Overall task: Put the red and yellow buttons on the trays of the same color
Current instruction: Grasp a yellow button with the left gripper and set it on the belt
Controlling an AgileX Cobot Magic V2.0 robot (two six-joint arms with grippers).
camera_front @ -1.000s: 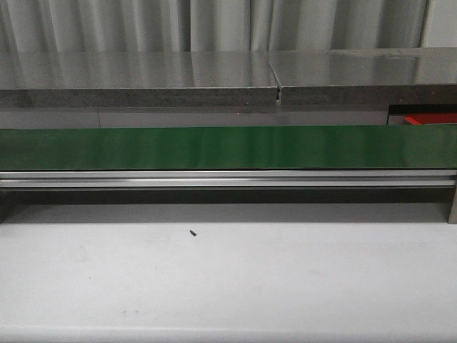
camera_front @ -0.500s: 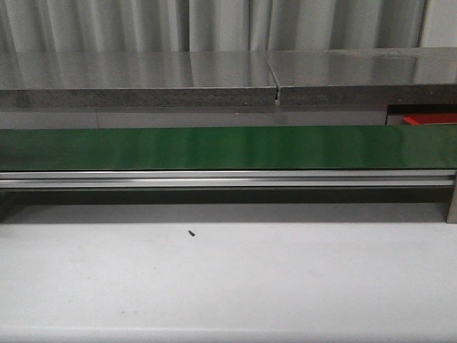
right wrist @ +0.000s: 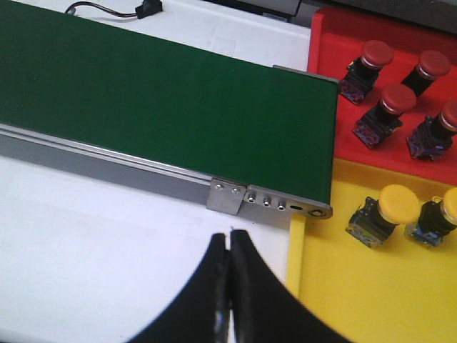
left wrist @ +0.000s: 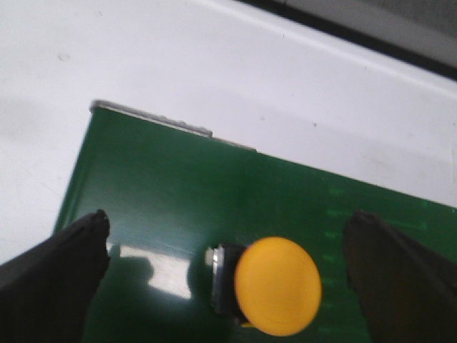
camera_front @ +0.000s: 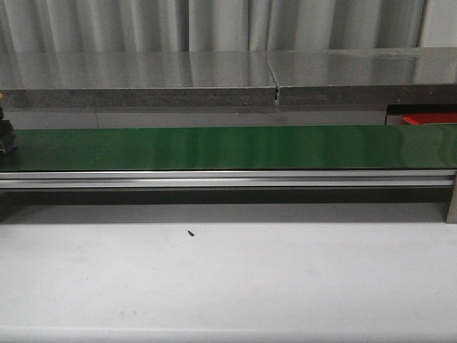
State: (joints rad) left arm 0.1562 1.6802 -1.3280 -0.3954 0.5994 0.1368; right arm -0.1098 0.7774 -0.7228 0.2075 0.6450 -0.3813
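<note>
Starting at the far left edge of the front view, where a small dark object [camera_front: 6, 132] sits at the end of the green belt [camera_front: 228, 147]; too small there to name for sure. In the left wrist view, lower centre of the frame, a yellow button [left wrist: 275, 284] standing upright on the belt, cap toward the camera, black base behind it. Left gripper [left wrist: 228, 275] with fingers [left wrist: 53, 275] wide apart, one at the lower left and one at the lower right of the frame, button between them but touching neither.

Further right, in the right wrist view: red tray [right wrist: 335, 64] in the upper right with red buttons [right wrist: 396, 100], yellow tray [right wrist: 343, 286] below it with yellow buttons [right wrist: 396, 207] already inside. Right gripper [right wrist: 229, 254] at the bottom centre, fingers pressed together, holding nothing, over the white table [right wrist: 107, 236].

Possible trouble: closing on the round cap instead of the base, so the button slips or rolls aside. Also, if the belt runs, closing late and missing it, or pinching only the edge.
</note>
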